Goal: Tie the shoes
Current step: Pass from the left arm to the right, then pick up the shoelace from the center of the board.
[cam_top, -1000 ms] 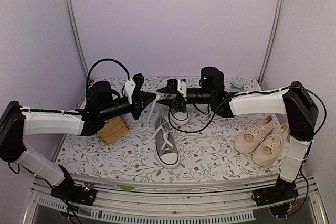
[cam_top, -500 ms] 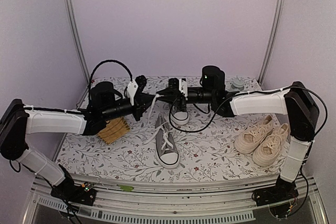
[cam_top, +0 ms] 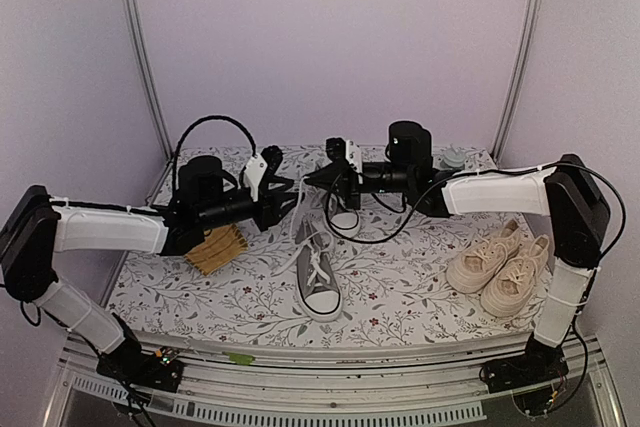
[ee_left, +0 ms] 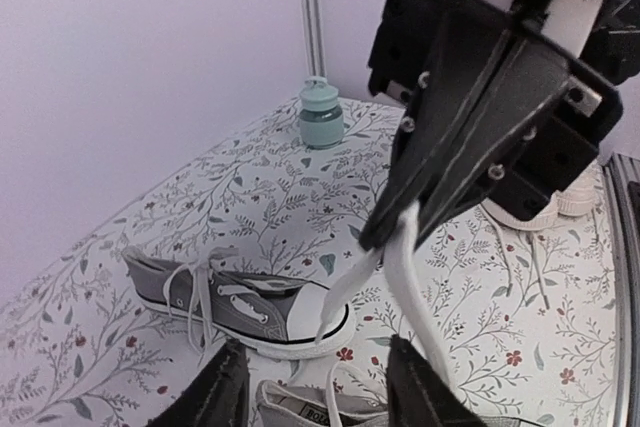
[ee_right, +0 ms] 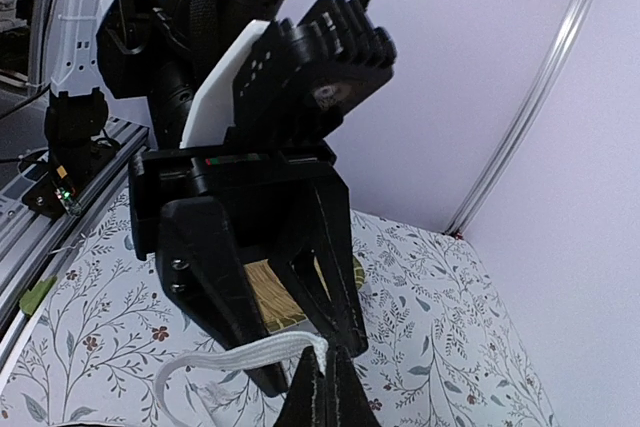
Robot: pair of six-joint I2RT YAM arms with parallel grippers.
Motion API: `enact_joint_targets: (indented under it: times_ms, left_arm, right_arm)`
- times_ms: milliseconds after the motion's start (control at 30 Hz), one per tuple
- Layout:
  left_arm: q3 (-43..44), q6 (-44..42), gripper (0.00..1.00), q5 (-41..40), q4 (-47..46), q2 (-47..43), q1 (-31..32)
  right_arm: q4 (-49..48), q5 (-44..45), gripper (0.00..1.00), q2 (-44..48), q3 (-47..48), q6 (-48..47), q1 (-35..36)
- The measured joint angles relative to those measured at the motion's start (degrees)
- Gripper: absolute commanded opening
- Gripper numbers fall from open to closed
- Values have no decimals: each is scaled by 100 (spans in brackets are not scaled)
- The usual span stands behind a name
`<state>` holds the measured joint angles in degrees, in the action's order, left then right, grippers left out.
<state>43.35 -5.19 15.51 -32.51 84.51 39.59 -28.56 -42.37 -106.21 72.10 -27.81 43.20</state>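
Right fingers (ee_left: pixel 470 127) pinch the white lace (ee_left: pixel 398 267), raised above the grey shoe (cam_top: pixel 318 279) at mid-counter (cam_top: pixel 400 297); left fingers (ee_left: pixel 225 392) stand apart. Hold the lace taut as you regrasp.

I'm working in a robotics lab booth, not anyone's home. Plain lilac walls (cam_top: pixel 330 47) close in three sides, with bare metal posts (cam_top: pixel 138 57) running up the back corners. The table (cam_top: pixel 400 292) wears a flower-print cover, but its near edge is a slotted aluminium rail (cam_top: pixel 330 399). My two arms are bolted there, the left arm (cam_top: pixel 100 232) and the right arm (cam_top: pixel 495 194). Black cables (cam_top: pixel 210 122) loop loose over them, and a small circuit board (cam_top: pixel 165 355) with lit dots sits by the left base.
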Motion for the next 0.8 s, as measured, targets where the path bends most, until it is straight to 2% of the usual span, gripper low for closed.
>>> enact_joint_targets:
  times_ms: [100,333,633,800]
  left_arm:
    - [74,122,53,-122,372,136,-114]
    - [7,452,44,-55,1034,492,-304]
    - [33,581,60,490,1932,1390,-304]
    - [-92,496,57,557,1928,1403,-302]
  right_arm:
    - [151,-20,0,-11,94,549,-232]
    - [494,20,0,-363,256,1700,-472]
    - [804,144,0,-728,256,2376,-472]
    - [802,149,0,-732,256,2463,-476]
